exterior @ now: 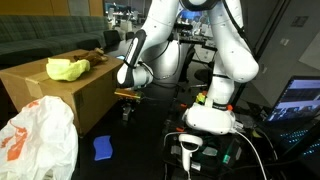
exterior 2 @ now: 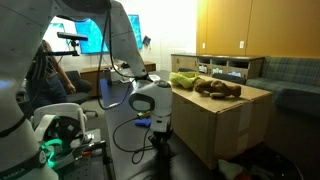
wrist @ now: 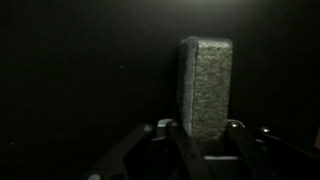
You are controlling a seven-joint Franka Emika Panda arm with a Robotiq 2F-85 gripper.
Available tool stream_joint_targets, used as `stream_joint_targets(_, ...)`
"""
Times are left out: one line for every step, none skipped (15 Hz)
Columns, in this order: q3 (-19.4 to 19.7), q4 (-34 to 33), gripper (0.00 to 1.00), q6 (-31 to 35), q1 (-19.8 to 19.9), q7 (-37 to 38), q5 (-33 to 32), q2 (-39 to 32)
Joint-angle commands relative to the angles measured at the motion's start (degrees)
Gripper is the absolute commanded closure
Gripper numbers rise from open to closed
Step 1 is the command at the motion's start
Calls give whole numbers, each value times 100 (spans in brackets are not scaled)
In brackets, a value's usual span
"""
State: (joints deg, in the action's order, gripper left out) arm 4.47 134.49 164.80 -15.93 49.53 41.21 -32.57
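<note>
A grey, speckled rectangular sponge block (wrist: 205, 90) is seen upright between the fingers of the hand (wrist: 205, 135) in the wrist view, the fingers drawn in close on either side; actual contact apparently exists, though darkness obscures it. Beside the hand (exterior: 127, 102), a brown cardboard box (exterior: 70, 95) carries a yellow-green cloth (exterior: 66, 69).

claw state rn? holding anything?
Claw: closed on a grey sponge-like block, which stands upright between the fingers in the wrist view.
</note>
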Motion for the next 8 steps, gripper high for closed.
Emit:
stream_joint_targets(385, 392, 84, -238, -369, 766, -900, 404)
stream_joint_targets(521, 469, 84, -349, -514, 1050, -1257, 479)
stream_joint_targets(654, 559, 84, -492, -642, 1333, -1649, 592)
stream_joint_targets(789, 666, 84, -700, -780, 1600, -2124, 767)
stream_joint_targets(900, 714, 84, -927, -887, 1843, -2531, 904)
stream_joint_targets(1024, 760, 84, -1261, -1028, 2117, -3028, 1105)
stream_joint_targets(1062, 783, 84, -1584, -1082, 2344, -3490, 1302)
stream_joint_targets(1073, 765, 84, -2026, -1134, 2603, -3980, 1571)
